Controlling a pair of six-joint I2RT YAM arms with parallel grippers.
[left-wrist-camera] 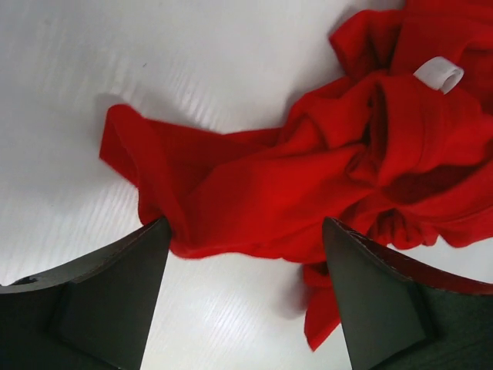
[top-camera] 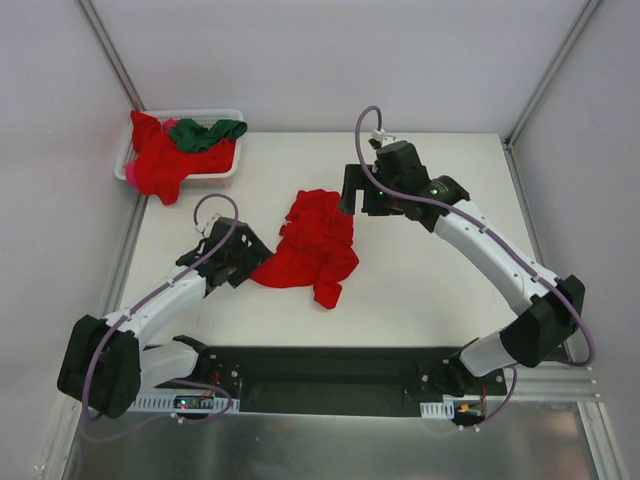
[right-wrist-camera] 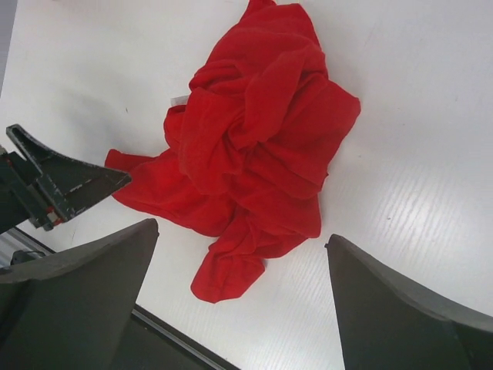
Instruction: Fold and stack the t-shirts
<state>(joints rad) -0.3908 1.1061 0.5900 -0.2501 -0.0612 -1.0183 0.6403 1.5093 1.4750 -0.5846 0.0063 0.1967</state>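
A crumpled bright red t-shirt (top-camera: 315,245) lies in a heap at the middle of the table. My left gripper (top-camera: 258,260) is low at its near-left edge. In the left wrist view the jaws of the left gripper (left-wrist-camera: 243,227) stand wide apart, and the hem of the red t-shirt (left-wrist-camera: 254,208) lies between the fingertips (left-wrist-camera: 150,239), ungripped. A white neck label (left-wrist-camera: 439,73) shows. My right gripper (top-camera: 350,200) hovers open above the shirt's far right side. In its wrist view the red t-shirt (right-wrist-camera: 254,146) lies beyond the open right gripper (right-wrist-camera: 243,231). Another red t-shirt (top-camera: 160,160) and a dark green t-shirt (top-camera: 205,132) sit in the basket.
The white lattice basket (top-camera: 232,118) stands at the table's far left corner, with red cloth hanging over its near rim. Bare white tabletop (top-camera: 440,280) lies right of the heap. The black base rail (top-camera: 320,365) runs along the near edge. Frame posts rise at both back corners.
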